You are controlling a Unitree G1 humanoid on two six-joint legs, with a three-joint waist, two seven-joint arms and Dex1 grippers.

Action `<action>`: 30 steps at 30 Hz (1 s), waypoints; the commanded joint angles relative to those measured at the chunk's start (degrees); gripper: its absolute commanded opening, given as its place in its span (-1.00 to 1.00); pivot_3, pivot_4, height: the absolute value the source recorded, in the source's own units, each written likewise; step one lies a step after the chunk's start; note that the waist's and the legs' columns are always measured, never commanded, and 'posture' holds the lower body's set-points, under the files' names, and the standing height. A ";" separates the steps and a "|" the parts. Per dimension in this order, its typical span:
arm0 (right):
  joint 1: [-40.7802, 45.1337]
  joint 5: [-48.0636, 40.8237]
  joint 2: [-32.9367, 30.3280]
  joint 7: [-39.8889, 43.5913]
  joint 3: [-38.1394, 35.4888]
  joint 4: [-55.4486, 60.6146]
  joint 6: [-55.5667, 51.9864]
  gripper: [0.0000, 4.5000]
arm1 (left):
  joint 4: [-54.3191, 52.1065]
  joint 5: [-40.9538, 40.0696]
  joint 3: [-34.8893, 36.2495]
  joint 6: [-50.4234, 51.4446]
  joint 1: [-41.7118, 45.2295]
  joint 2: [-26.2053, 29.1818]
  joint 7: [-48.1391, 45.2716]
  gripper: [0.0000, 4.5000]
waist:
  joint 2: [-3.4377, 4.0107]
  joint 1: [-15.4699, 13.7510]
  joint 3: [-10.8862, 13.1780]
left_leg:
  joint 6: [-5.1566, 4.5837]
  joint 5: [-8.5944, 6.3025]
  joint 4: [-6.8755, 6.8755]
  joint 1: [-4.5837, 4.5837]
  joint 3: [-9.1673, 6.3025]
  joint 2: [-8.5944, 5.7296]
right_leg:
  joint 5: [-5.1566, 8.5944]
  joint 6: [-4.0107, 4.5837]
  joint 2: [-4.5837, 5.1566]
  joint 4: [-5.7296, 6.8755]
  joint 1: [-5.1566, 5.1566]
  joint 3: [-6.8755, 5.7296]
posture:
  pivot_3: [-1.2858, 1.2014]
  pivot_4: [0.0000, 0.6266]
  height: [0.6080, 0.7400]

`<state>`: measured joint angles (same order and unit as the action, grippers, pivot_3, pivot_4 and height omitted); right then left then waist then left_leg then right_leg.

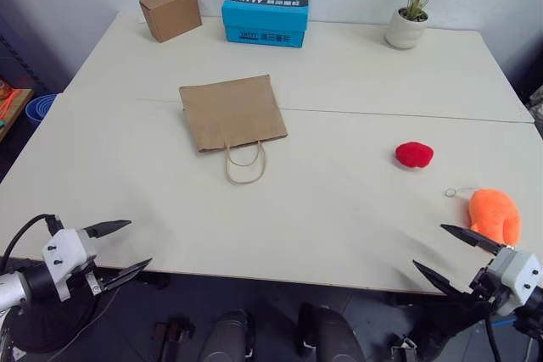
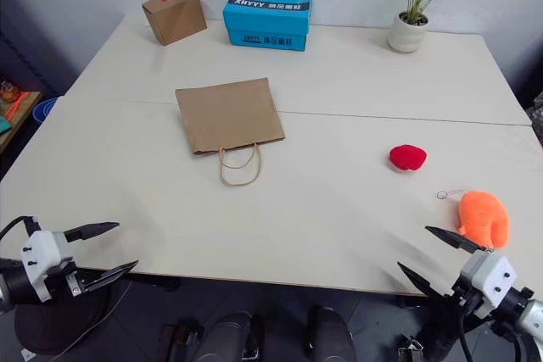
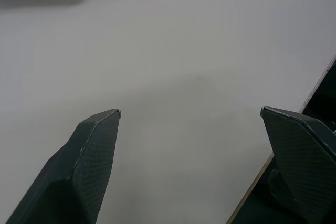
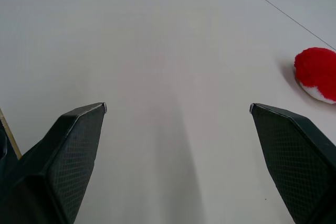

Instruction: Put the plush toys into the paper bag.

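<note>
I see the white bench (image 1: 339, 82) before me, made of two tops with a thin seam between them, and it carries everything. The paper bag (image 1: 232, 112) lies flat near the middle of the bench, a little to my left, with its looped handles pointing toward me; nothing is inside it that I can see. At the far edge stand a blue box (image 1: 265, 14) and, to its left, a small cardboard box (image 1: 170, 12) with a red sticker, and at the far right corner a potted plant (image 1: 416, 6); all three are well apart from the bag. My left claw (image 1: 119, 249) hangs at the near left edge of the bench with its two black fingers spread wide apart, and it holds nothing and touches nothing. My right claw (image 1: 450, 252) hangs at the near right edge, also spread wide and empty. The orange plush toy (image 1: 495, 215) lies just beside the right claw, near the bench edge, with its small key ring (image 1: 450, 193) lying on the bench on its left. The red plush toy (image 1: 414, 154) rests further in, between the orange one and the bag. The bench surface between the toys and the bag is bare.
</note>
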<state>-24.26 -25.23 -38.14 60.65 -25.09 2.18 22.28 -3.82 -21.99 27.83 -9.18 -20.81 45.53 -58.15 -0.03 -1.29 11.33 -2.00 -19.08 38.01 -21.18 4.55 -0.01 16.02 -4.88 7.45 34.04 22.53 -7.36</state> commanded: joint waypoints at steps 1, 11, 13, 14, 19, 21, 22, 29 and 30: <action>-1.00 -1.14 0.53 -0.07 0.44 3.44 -0.59 1.00 | -1.39 -0.23 1.71 -1.09 -0.47 0.05 -0.08 0.99 | 0.00 -0.01 0.00 | 0.00 0.00 0.00 0.00 0.00 0.00 | 0.00 0.00 0.00 0.00 0.00 0.00 | 0.03 -0.52 1.00; 4.72 -6.30 3.73 -7.40 6.72 20.00 -11.12 1.00 | -11.32 -2.46 -9.98 18.22 23.17 2.84 8.15 0.99 | -0.01 -0.38 -0.01 | 0.06 0.07 0.24 0.05 0.00 -0.06 | -0.04 -0.06 0.04 0.31 -0.03 0.13 | 0.03 -0.52 1.00; 6.67 -5.59 4.57 -8.85 8.27 21.45 -12.07 1.00 | -9.49 2.59 -16.07 17.01 30.13 1.89 8.91 0.99 | -0.01 -0.22 -0.01 | 0.08 0.09 0.23 0.06 0.00 -0.10 | -0.04 -0.07 0.02 0.47 -0.02 0.13 | 0.03 -0.52 1.00; 7.54 -5.15 5.14 -9.58 8.98 21.81 -12.33 1.00 | -7.91 5.12 -19.03 15.94 33.23 1.16 9.15 0.99 | 0.00 -0.21 -0.02 | 0.03 0.13 0.21 0.05 0.04 -0.11 | -0.05 -0.08 -0.01 0.58 0.00 0.13 | 0.03 -0.52 1.00; 11.39 -1.55 7.91 -11.82 12.10 20.01 -10.97 1.00 | 6.64 18.87 -32.47 6.21 49.06 -6.48 12.11 0.99 | -0.02 -0.08 -0.02 | -0.23 0.32 0.18 0.05 0.52 -0.09 | -0.07 -0.14 -0.62 0.60 0.14 -0.03 | 0.03 -0.52 1.00; 12.17 0.47 8.88 -12.51 12.89 18.62 -9.68 1.00 | 13.66 23.01 -35.72 1.73 53.49 -9.68 13.99 0.99 | -0.06 -0.08 -0.03 | -0.26 0.33 0.20 0.08 0.69 -0.06 | -0.09 -0.18 -0.69 0.60 0.18 0.11 | 0.03 -0.52 1.00; 12.31 1.30 9.28 -12.65 13.30 17.95 -9.09 1.00 | 18.54 26.84 -38.00 -1.64 55.93 -10.76 16.06 0.91 | -0.10 -0.14 -0.05 | -0.27 0.33 0.22 0.06 0.73 -0.01 | -0.11 -0.20 -0.74 0.58 0.22 0.15 | 0.03 -0.52 1.00; 10.66 4.14 11.13 -14.27 14.24 17.46 -6.48 1.00 | 32.37 31.49 -41.57 -12.72 63.95 -12.94 15.43 0.01 | -0.12 0.03 -0.05 | -0.28 0.32 0.26 0.05 0.84 0.11 | -0.11 -0.21 -0.79 0.61 0.32 0.29 | 0.03 -0.52 1.00; 10.28 4.20 11.23 -14.18 14.53 17.58 -6.33 1.00 | 33.37 31.05 -41.78 -13.30 64.77 -12.97 14.02 -0.14 | -0.12 -0.04 -0.05 | -0.28 0.32 0.27 0.05 0.84 0.11 | -0.12 -0.21 -0.79 0.62 0.32 0.30 | 0.03 -0.52 1.00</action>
<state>-13.36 -21.14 -27.23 46.78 -10.73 18.39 14.40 29.19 9.24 -14.20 -20.27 42.29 32.19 -42.85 -0.15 -1.33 11.27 -2.29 -18.75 38.31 -21.14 5.39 0.10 15.91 -5.10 6.67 34.68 22.84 -7.06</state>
